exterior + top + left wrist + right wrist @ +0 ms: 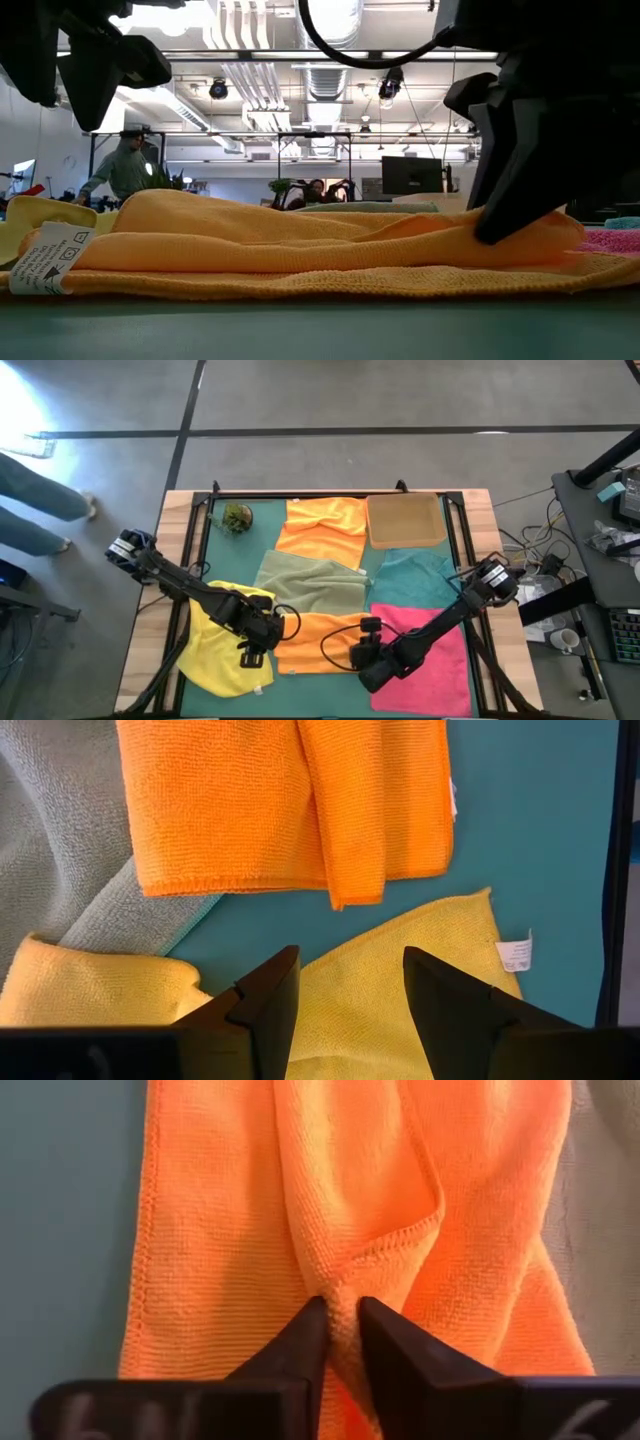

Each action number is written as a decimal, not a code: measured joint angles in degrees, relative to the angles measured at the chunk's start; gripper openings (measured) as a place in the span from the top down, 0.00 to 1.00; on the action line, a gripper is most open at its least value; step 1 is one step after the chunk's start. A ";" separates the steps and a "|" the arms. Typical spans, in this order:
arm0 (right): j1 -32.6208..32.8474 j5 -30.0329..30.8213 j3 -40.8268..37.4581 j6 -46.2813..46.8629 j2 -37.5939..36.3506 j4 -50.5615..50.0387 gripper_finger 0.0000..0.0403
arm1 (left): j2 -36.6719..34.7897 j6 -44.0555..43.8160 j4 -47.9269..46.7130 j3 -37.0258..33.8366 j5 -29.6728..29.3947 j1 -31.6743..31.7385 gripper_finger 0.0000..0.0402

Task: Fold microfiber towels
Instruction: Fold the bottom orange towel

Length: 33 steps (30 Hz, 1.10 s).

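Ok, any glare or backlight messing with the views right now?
High view: bright glare washes the floor at top left; the towels read fine. Low view: ceiling lights backlight both arms into dark silhouettes, though the near orange towel is well lit. Right wrist view: even light, with the right gripper clearly pinching a fold of that towel. Left wrist view: even too, left gripper open over the yellow towel.

Bare teal mat [325,690] at lower centre lies open; towels, tan tray [405,520] and plant ball [237,517] crowd the rest.
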 joint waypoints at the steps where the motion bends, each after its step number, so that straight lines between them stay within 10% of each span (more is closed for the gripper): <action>1: 0.00 -0.04 0.08 0.00 0.00 -0.06 0.89 | 0.00 0.00 0.00 0.00 0.00 0.00 0.59; 24: -0.26 -3.54 0.80 6.82 -0.15 -0.18 0.65 | 0.00 0.04 0.05 0.04 0.11 0.02 0.59; 33: -0.26 -3.97 0.78 9.99 -0.37 -1.07 0.79 | 0.00 0.09 0.02 0.04 0.11 0.02 0.59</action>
